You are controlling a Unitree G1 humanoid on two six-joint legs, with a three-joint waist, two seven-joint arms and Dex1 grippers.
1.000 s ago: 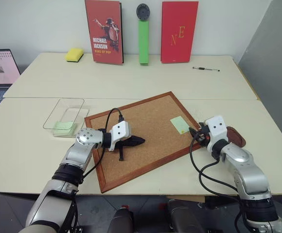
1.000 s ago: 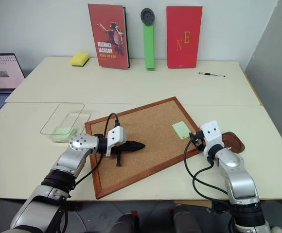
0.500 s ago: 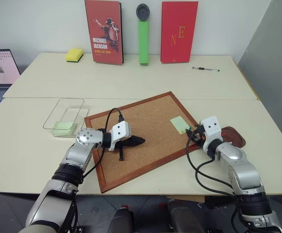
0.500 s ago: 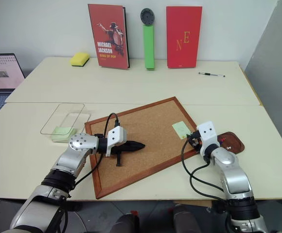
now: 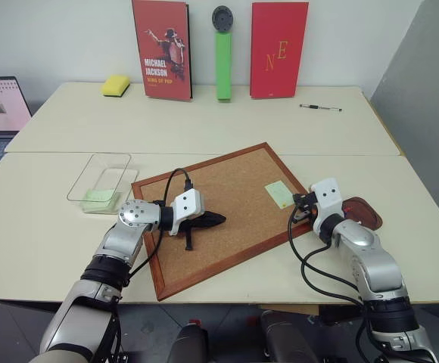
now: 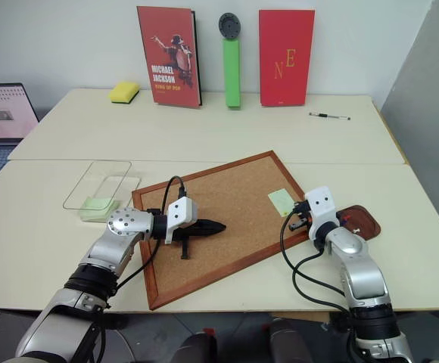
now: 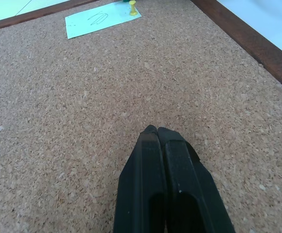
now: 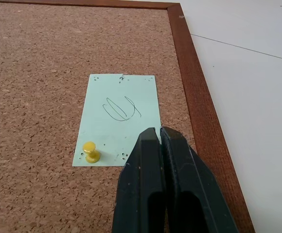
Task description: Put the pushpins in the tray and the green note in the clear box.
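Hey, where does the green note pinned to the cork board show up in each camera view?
Left eye: green note on the cork board, right part, just left of the right hand.
Right eye: same spot.
Left wrist: far end of the board.
Right wrist: centre, beyond the shut fingers.
Shared landmark: the yellow pushpin in one corner of the note.

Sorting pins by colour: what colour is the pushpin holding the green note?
Yellow pushpin; clearest in the right wrist view.
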